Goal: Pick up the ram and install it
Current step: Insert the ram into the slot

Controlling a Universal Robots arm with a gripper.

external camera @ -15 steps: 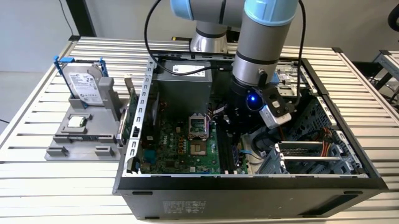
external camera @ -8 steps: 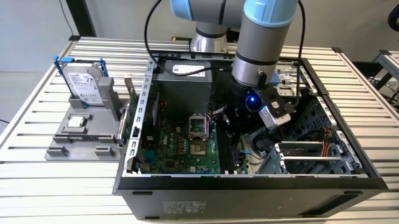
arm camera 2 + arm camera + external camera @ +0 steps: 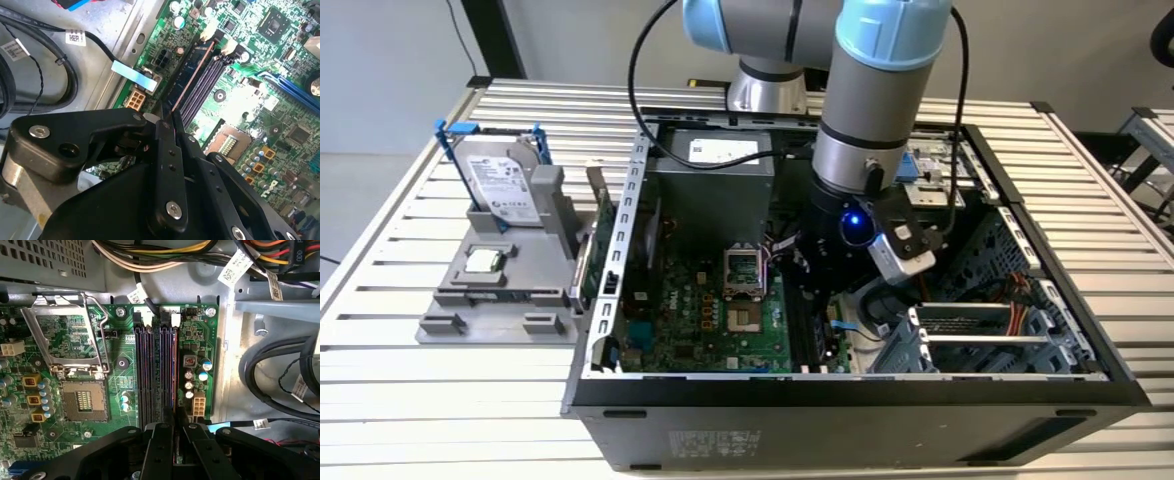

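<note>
The ram (image 3: 192,75) stands edge-up in the outermost memory slot (image 3: 173,370) of the motherboard (image 3: 707,310), and the gripper (image 3: 170,120) has its fingers (image 3: 167,420) pinched narrow on the stick's near end. In the second wrist view the thin blue board runs straight away from the fingertips to the white latch (image 3: 209,33) at the slot's far end; whether it is fully seated is hard to judge from here. Just beside the fingers lie the neighbouring dark slots (image 3: 205,82). Further off the open CPU socket (image 3: 82,400) sits under its raised metal frame. Around that, the computer case (image 3: 854,420) lies on its side, open, with cables (image 3: 165,250) bundled past the slots. The case rests on a slatted metal table (image 3: 454,400), and well apart from the gripper a grey fixture (image 3: 500,285) holds a hard drive (image 3: 500,180) and a CPU chip (image 3: 486,261). The floor beyond is pale grey.
</note>
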